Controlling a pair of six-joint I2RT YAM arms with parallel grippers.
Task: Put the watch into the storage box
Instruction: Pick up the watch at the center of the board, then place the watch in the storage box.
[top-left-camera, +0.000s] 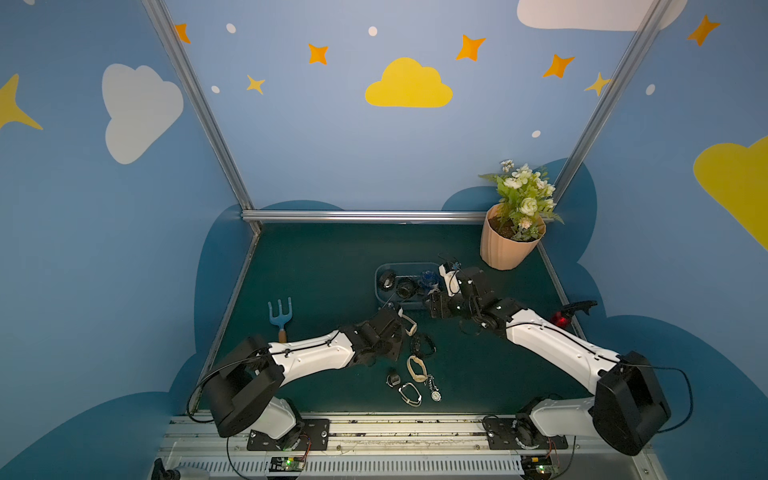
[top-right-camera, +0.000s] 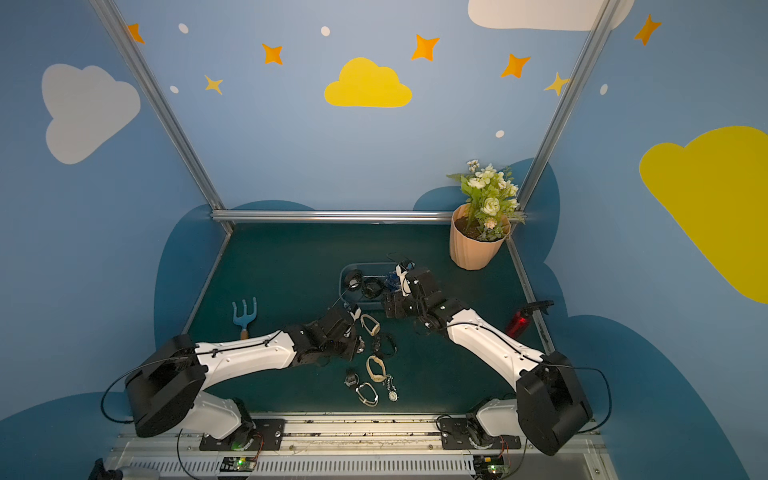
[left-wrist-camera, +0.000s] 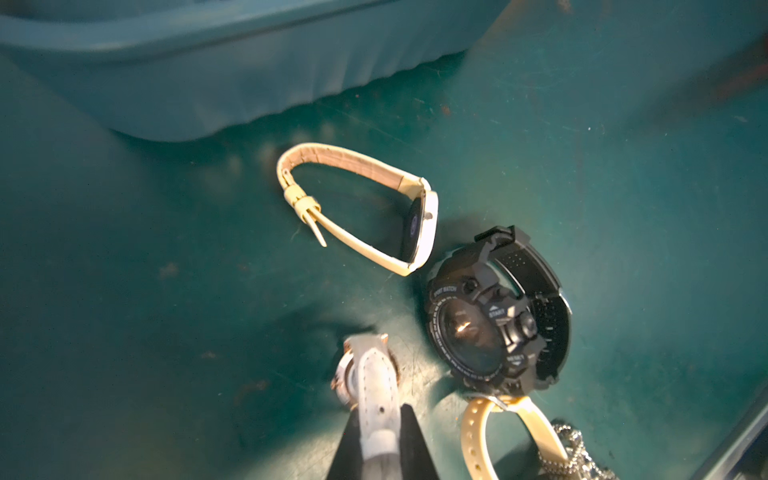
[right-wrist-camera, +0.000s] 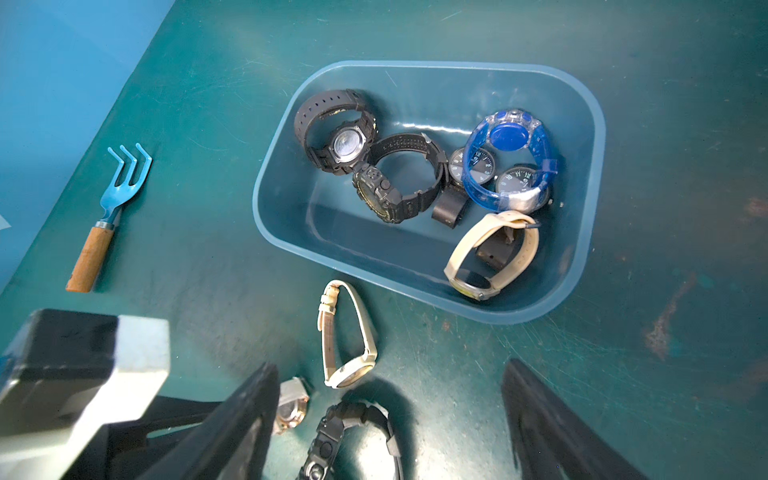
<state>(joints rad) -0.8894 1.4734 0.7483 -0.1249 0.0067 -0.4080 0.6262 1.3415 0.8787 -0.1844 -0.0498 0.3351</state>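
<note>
Left wrist view shows you the left claw (left-wrist-camera: 380, 415) clamped on the white-strapped watch (left-wrist-camera: 370, 374), storage box (left-wrist-camera: 249, 83) just ahead, arm reaching forward and low; right claw (right-wrist-camera: 392, 368) gapes apart.

You're in a robot lab cell (nursery-themed): cloud-and-star painted walls (top-left-camera: 332, 145), aluminium framing (top-left-camera: 365, 216), a green surface (top-left-camera: 324, 257), left arm (top-left-camera: 311, 359) and right arm (top-left-camera: 557, 345) bolted to a front rail (top-left-camera: 407, 430).

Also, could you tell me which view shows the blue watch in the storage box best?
The right wrist view: the blue watch lies close and unobstructed in the storage box. Both top views show only a tiny blue speck; the left wrist view misses it.
</note>
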